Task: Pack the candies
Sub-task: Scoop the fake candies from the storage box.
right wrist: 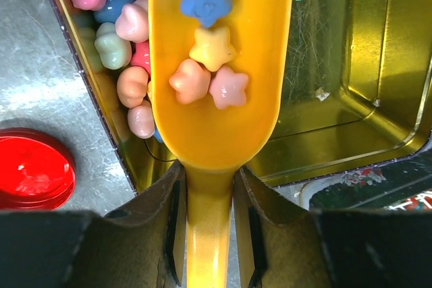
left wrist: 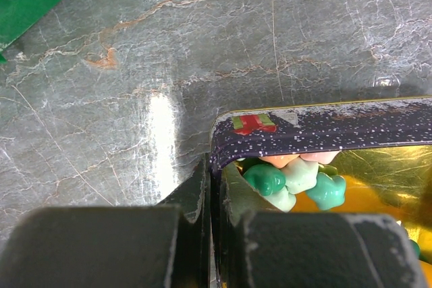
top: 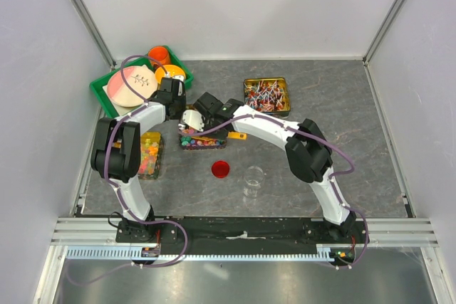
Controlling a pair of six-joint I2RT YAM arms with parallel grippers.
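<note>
The candies [right wrist: 128, 25] are small pastel star pieces heaped in a dark tin with a gold inside [right wrist: 351, 99]; it sits mid-table in the top view [top: 203, 143]. My right gripper [right wrist: 209, 180] is shut on the handle of a yellow scoop [right wrist: 216, 119], held over the tin with several candies [right wrist: 212, 65] in its bowl. My left gripper [left wrist: 214, 193] is shut on the tin's side wall [left wrist: 324, 133], one finger inside next to green and white candies [left wrist: 297, 183]. Both grippers meet over the tin in the top view, left [top: 184, 115] and right [top: 206, 120].
A clear jar [top: 253, 179] and a red lid [top: 221, 169] stand in front of the tin; the lid also shows in the right wrist view [right wrist: 30, 170]. A tin of lollipops [top: 266, 95] is back right, a tin of gummies [top: 149, 154] left, and a green tray [top: 107, 97] with plates back left.
</note>
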